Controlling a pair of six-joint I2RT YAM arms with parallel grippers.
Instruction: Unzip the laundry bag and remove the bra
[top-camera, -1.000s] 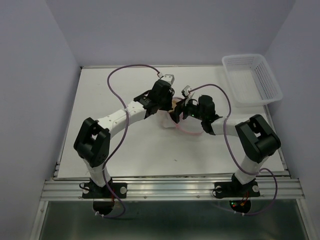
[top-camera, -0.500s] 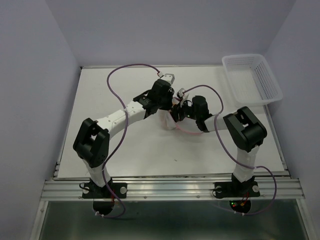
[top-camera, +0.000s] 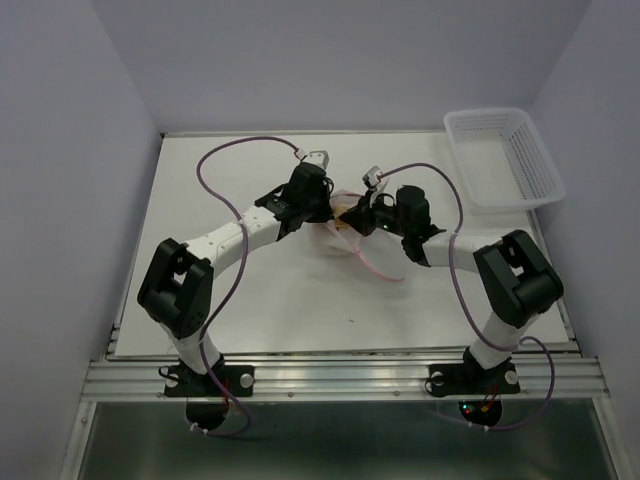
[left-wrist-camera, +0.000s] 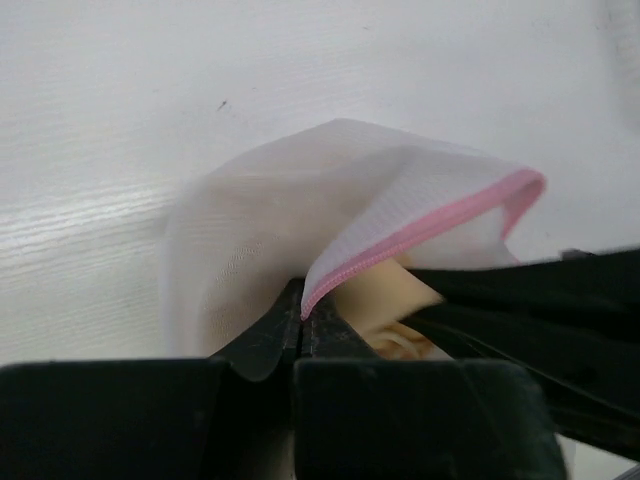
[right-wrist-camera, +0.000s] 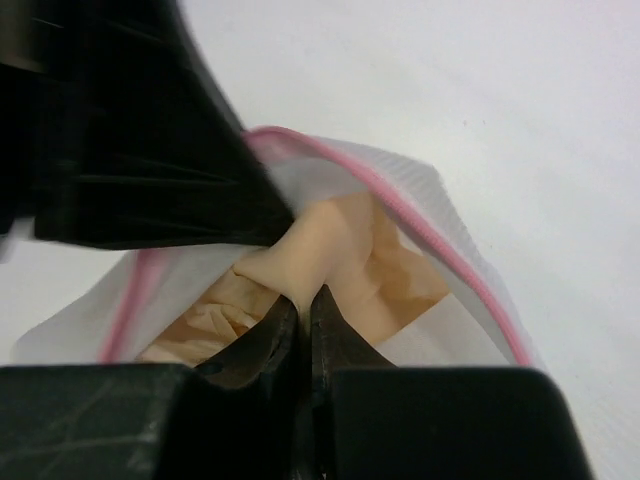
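Your left pincer (left-wrist-camera: 302, 312) is clamped tight on the pink zipper rim of the small round white see-through mesh laundry bag (left-wrist-camera: 250, 220), fingers pressed together with the mesh edge between them. Your right pincer (right-wrist-camera: 300, 300) is closed to a narrow slit on a fold of the small beige soft-fabric bra (right-wrist-camera: 345, 240), which lies in the opened mouth of the bag (it shows past the pink rim in both wrist views). The two pincers meet nose to nose over the middle of the white desk (top-camera: 250, 300), the bag between them; whether the bag touches the desk cannot be told. The white rectangular lattice plastic basket (top-camera: 505, 160) sits well apart at the far right corner.
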